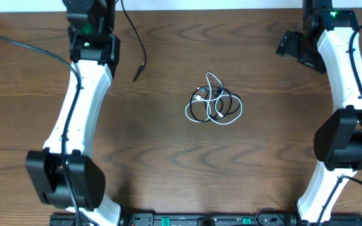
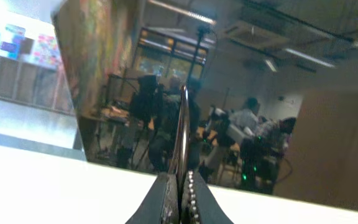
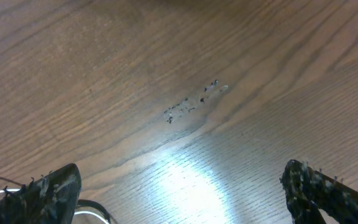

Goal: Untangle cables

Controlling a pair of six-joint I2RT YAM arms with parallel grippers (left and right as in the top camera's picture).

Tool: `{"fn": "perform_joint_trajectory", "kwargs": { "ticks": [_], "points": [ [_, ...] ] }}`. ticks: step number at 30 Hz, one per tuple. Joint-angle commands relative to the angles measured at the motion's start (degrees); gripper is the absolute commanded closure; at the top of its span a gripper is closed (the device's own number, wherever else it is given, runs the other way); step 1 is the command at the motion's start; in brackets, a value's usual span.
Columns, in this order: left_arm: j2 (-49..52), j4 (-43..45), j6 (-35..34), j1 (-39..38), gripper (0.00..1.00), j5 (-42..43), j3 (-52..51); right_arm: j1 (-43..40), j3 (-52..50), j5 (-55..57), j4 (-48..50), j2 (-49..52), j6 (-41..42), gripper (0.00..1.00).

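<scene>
The cables [image 1: 213, 103] are too small to trace strand by strand; the right gripper's fingers [image 3: 51, 190] and a cable loop [image 3: 93, 208] are cropped by the lower edge; the room [image 2: 247, 124] behind the left gripper [image 2: 180, 194] is blurred.

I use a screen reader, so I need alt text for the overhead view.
A small tangle of black and white cables lies near the middle of a dark wooden table, nothing touching it. A white robot arm stands at each side, the left arm and the right arm, both clear of the tangle.
</scene>
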Motion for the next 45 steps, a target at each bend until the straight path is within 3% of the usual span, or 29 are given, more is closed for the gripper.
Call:
{"fn": "perform_joint_trajectory", "kwargs": {
  "ticks": [1, 9, 14, 15, 19, 20, 23, 24, 25, 30, 35, 42, 45],
  "points": [
    [1.8, 0.6, 1.0, 1.4, 0.93, 1.8, 0.5, -0.5, 0.2, 0.7, -0.1, 0.4, -0.4, 0.01],
    [7.6, -2.3, 1.1, 10.6, 0.92, 1.8, 0.5, -0.5, 0.2, 0.7, -0.1, 0.4, -0.4, 0.01],
    [10.8, -5.8, 6.2, 17.5, 0.92, 1.8, 0.5, -0.5, 0.2, 0.7, -0.1, 0.4, -0.4, 0.01],
    [11.5, -6.6, 7.6, 18.8, 0.84, 1.7, 0.5, -0.5, 0.2, 0.7, -0.1, 0.4, -0.4, 0.01],
    [13.6, -11.0, 11.7, 23.9, 0.83, -0.7, 0.5, -0.5, 0.2, 0.7, -0.1, 0.4, -0.4, 0.01],
    [14.0, -12.2, 11.7, 25.3, 0.78, -2.4, 0.5, -0.5, 0.2, 0.7, -0.1, 0.4, -0.4, 0.01],
    [14.4, -16.4, 11.7, 29.0, 0.28, -3.8, 0.5, -0.5, 0.2, 0.7, -0.1, 0.4, -0.4, 0.01],
    [14.4, -18.1, 11.7, 30.3, 0.15, -3.8, 0.5, -0.5, 0.2, 0.7, -0.1, 0.4, -0.4, 0.01],
    [14.2, -19.8, 11.7, 31.3, 0.09, -3.8, 0.5, -0.5, 0.2, 0.7, -0.1, 0.4, -0.4, 0.01],
    [12.0, -30.4, 11.7, 33.0, 0.07, -0.5, 0.5, -0.5, 0.2, 0.7, -0.1, 0.4, -0.4, 0.01],
    [11.4, -43.3, 9.9, 29.6, 0.07, 17.0, 0.5, -0.5, 0.2, 0.7, -0.1, 0.4, -0.4, 0.01],
    [12.7, -60.0, 6.6, 21.2, 0.07, 16.6, 0.3, -0.5, 0.2, 0.7, -0.1, 0.4, -0.4, 0.01],
    [13.6, -65.2, 3.5, 18.2, 0.07, 10.7, 0.3, -0.5, 0.2, 0.7, -0.1, 0.4, -0.4, 0.01]
  ]
}}
